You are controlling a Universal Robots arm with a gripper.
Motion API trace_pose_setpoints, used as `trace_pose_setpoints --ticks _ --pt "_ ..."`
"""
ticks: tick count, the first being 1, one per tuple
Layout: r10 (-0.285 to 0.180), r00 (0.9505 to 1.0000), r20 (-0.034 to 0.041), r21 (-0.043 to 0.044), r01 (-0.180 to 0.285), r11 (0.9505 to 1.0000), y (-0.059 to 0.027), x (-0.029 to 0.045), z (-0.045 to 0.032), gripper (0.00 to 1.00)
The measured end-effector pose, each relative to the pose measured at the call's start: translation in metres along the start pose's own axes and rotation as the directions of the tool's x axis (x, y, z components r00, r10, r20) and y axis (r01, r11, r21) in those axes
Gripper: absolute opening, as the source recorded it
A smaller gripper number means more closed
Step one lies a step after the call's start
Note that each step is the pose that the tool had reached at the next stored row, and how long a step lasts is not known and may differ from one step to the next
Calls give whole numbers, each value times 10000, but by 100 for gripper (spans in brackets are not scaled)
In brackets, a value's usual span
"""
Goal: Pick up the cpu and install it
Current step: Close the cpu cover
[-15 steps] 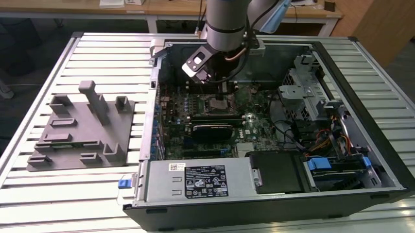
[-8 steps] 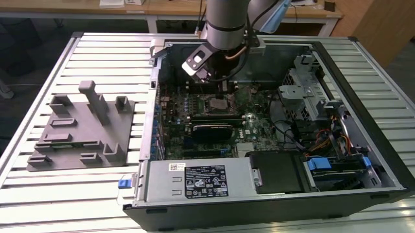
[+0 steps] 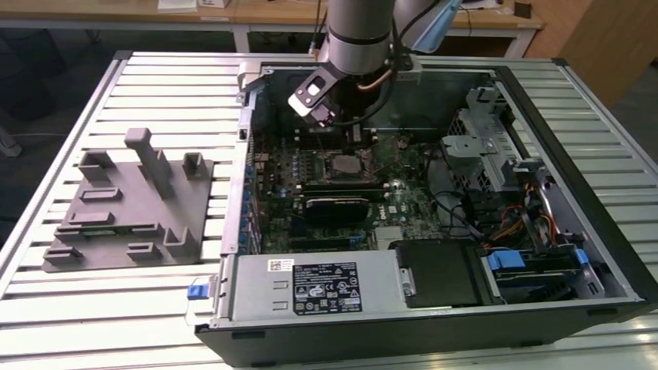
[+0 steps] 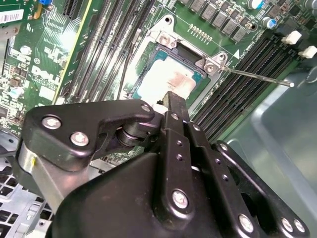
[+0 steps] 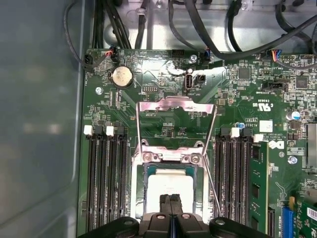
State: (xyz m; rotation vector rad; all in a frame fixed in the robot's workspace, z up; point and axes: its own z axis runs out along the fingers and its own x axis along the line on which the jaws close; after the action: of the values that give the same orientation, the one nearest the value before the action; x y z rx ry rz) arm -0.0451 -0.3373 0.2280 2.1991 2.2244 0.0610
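Over the socket: cpu in place, gripper closed

Inside the open computer case [image 3: 411,339] on the slatted surface [image 3: 134,308], I see the cpu [image 5: 166,184] lying flat in the motherboard [image 5: 237,99] socket, pale metal top up, between two banks of memory slots [image 5: 106,168]. The socket's load plate [image 5: 176,105] stands swung open, and its lever [image 4: 257,78] sticks out to one side. My gripper [image 5: 171,197] is closed, fingers pressed together, tips directly over the cpu's top; I cannot tell whether they touch it. A grey fixture [image 3: 129,208] with upright posts sits on the surface beside the case, at the exterior view's left
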Motion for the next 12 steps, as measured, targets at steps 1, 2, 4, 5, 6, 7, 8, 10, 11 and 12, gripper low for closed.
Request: trace_pose_setpoints --ticks 1,2,4,5,6,7,8,10,11,12 --pt "0 10000 0 0 0 10000 0 0 -8 11" --pt "0 10000 0 0 0 10000 1 0 -16 11" --pt "0 10000 0 1 0 10000 1 1 -37 11" --pt "0 10000 0 1 0 10000 2 1 -49 11" --pt "0 10000 0 1 0 10000 2 1 -62 11" --pt "0 10000 0 1 0 10000 3 1 -74 11" --pt "0 10000 0 2 0 10000 3 2 -86 11" --pt "0 10000 1 5 0 10000 4 2 -108 11" --pt "0 10000 0 5 0 10000 4 2 -117 11" --pt "0 10000 0 5 0 10000 5 2 -128 11"
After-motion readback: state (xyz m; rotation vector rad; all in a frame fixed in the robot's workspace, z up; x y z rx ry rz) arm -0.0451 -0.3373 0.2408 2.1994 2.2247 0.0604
